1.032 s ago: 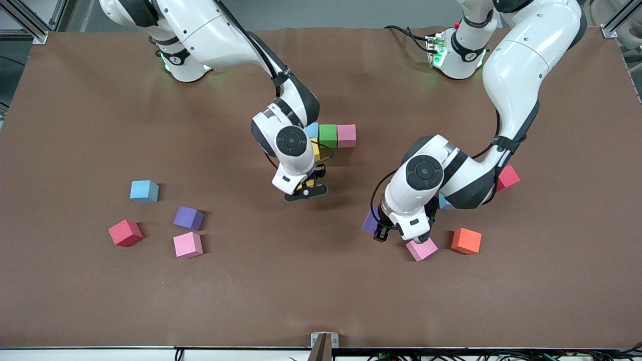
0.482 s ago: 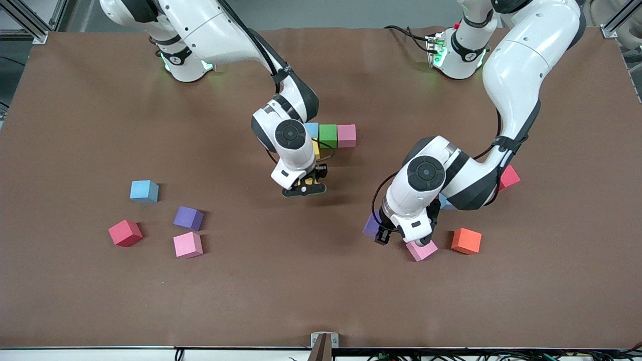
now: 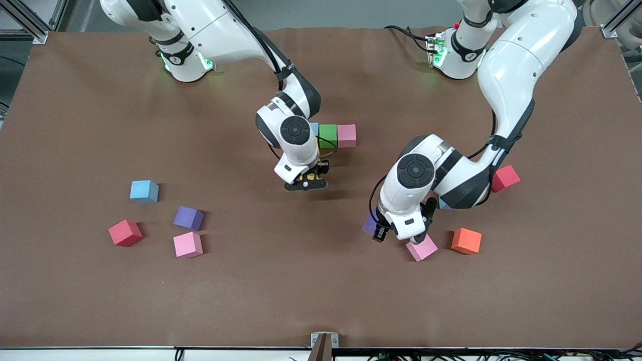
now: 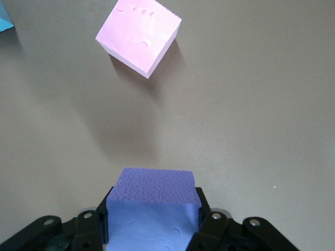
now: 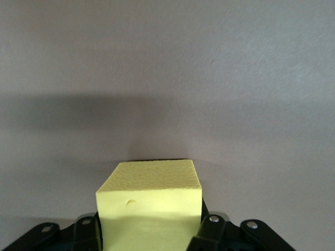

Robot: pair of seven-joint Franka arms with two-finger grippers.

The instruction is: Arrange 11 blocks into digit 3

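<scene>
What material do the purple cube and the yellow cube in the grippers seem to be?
Purple cube: likely soft foam, matte; its top is finely pebbled and its face carries small curved dents. Yellow cube: apparently the same matte foam, with a grainy top and one small dent.

Setting was a robotics lab: two white robot arms point(image 3: 506, 75) were bolted at one edge of a table point(image 3: 75, 125) under a brown mat. Aluminium framing point(image 3: 30, 22) stood at its corners, with cables point(image 3: 406, 32) trailing off the edges.
</scene>
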